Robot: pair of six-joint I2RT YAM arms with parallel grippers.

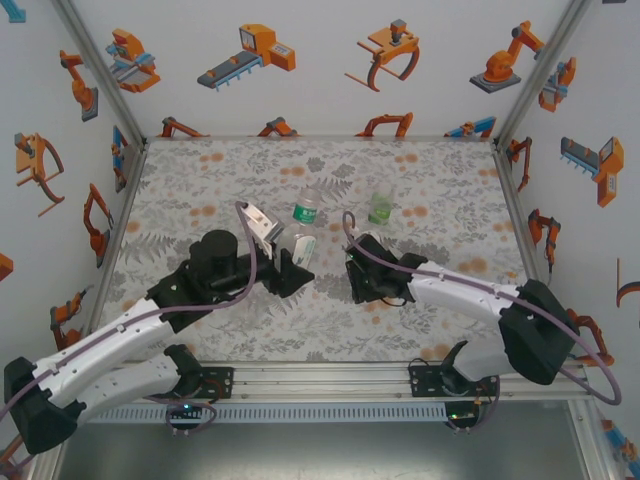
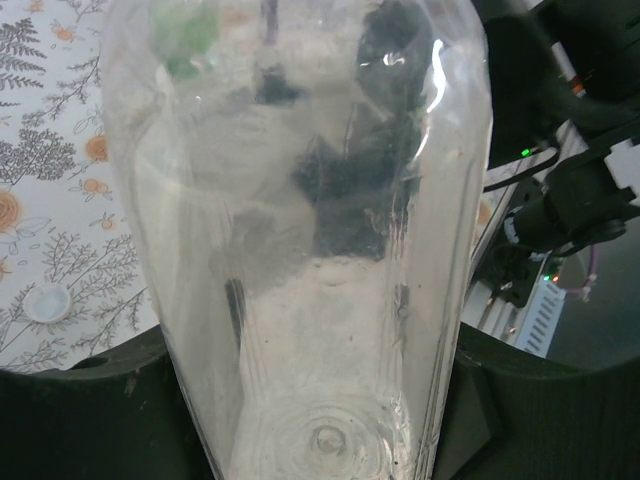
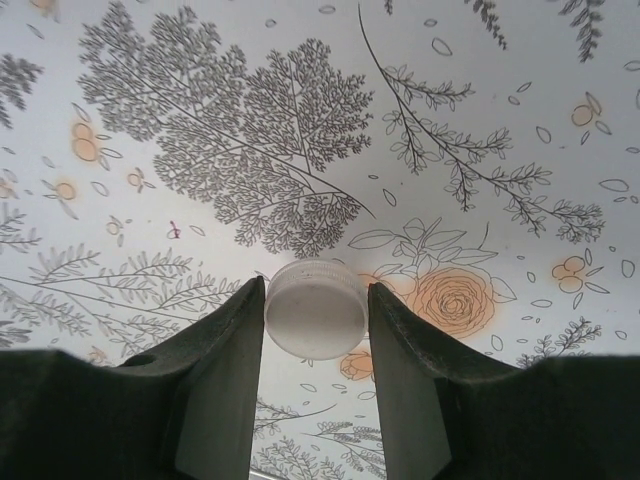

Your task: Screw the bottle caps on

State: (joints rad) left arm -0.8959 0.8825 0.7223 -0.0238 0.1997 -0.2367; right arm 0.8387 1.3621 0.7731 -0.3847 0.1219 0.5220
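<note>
My left gripper [image 1: 292, 262] is shut on a clear bottle [image 1: 303, 246] and holds it tilted off the table. In the left wrist view that bottle [image 2: 310, 250] spans the frame base-first, between the dark fingers [image 2: 90, 410]. My right gripper [image 3: 316, 300] is shut on a small white bottle cap [image 3: 316, 312], held just over the patterned table; in the top view this gripper [image 1: 365, 283] is low, right of the held bottle. Another white cap [image 2: 47, 302] lies on the table. One more bottle stands behind: a green one.
The floral table cover [image 1: 440, 190] is walled in by white panels with robot pictures. A metal rail [image 1: 330, 380] with the arm bases runs along the near edge. Cables and electronics [image 2: 560, 250] show at the right of the left wrist view.
</note>
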